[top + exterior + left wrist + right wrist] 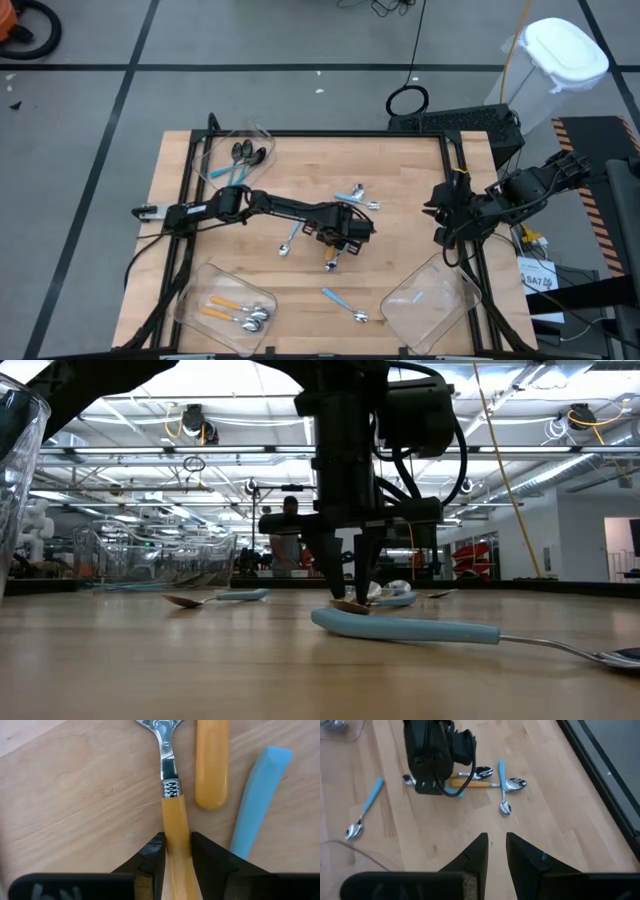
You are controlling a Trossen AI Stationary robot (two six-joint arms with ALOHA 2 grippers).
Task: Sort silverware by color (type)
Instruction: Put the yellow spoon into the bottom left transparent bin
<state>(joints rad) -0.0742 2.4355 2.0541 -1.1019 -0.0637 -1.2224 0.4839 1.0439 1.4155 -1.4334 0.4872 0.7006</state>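
Left gripper fingers stood part open on both sides of an orange-handled spoon, not yet closed on its handle mid-table; spoon lay flat on the wood table; a second orange handle and a blue handle lay just beside it; loose blue-handled spoon near the front edge; front-left bin held orange-handled spoons; back-left bin held blue-handled ones; right gripper waited at the right edge, fingers slightly apart, nothing between them.
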